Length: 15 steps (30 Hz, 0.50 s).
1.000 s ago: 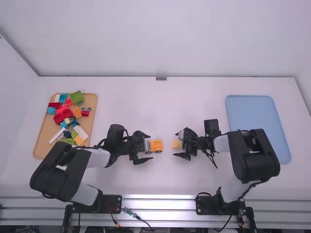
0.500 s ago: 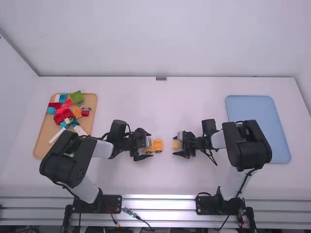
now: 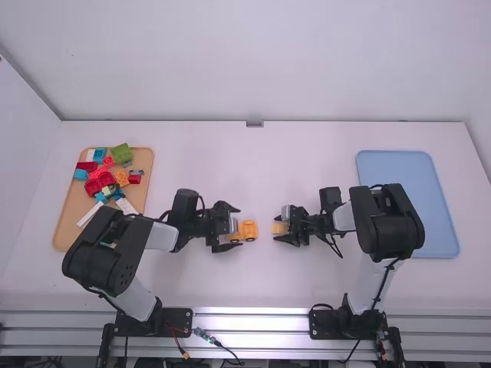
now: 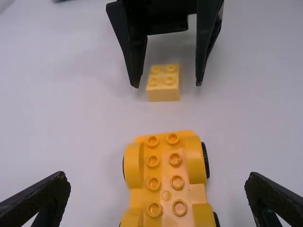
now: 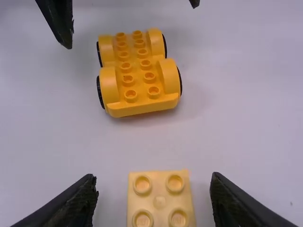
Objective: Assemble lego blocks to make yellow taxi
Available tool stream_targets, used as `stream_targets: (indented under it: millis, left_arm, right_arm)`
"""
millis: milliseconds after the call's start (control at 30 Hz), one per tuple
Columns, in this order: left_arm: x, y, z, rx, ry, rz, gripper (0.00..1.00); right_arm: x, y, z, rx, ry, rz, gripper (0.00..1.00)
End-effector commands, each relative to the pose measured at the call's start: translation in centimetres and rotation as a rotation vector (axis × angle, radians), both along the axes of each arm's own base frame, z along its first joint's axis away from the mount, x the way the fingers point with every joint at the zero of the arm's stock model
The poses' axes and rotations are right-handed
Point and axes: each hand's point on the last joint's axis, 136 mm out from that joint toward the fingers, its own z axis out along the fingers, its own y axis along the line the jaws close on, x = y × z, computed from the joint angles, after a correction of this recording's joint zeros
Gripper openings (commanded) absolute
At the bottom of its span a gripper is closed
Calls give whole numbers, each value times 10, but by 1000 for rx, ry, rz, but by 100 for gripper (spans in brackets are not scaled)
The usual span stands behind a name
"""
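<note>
Chassis point(image 4: 165, 182): mid-table, wheels down, studs up, presumably ready to take bricks from above.
Left gripper point(image 4: 157, 178): wide, fingers astride the chassis without touching, perhaps to steady it.
Yellow brick point(image 5: 159, 201): studs up, near the chassis, unattached.
Right gripper point(image 5: 152, 178): spread around the brick, gaps both sides, likely lining up a grasp.
Change: right arm's elbow point(image 3: 389, 222) sits slightly farther inward than before; chassis unmoved.

Both arms are bent, the left arm point(image 3: 100, 253) and right arm point(image 3: 390, 222) turned inward. Left gripper point(image 3: 238, 228) and right gripper point(image 3: 277, 228) face each other, apart; the left's fingers are spread wide, the right's parted less.
</note>
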Motion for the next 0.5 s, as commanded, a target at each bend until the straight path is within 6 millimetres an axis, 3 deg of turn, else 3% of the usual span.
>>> stream_targets:
  millis: [0,233,467]
  left_arm:
    - [-7,0,-3,-18,33,-8,99]
    - [-7,1,-3,-17,34,-6,99]
    - [-6,2,-3,-20,31,-4,99]
  right_arm:
    - [0,1,1,22,14,4,60]
    - [0,1,0,17,16,3,51]
    - [1,0,-5,-14,46,-20,50]
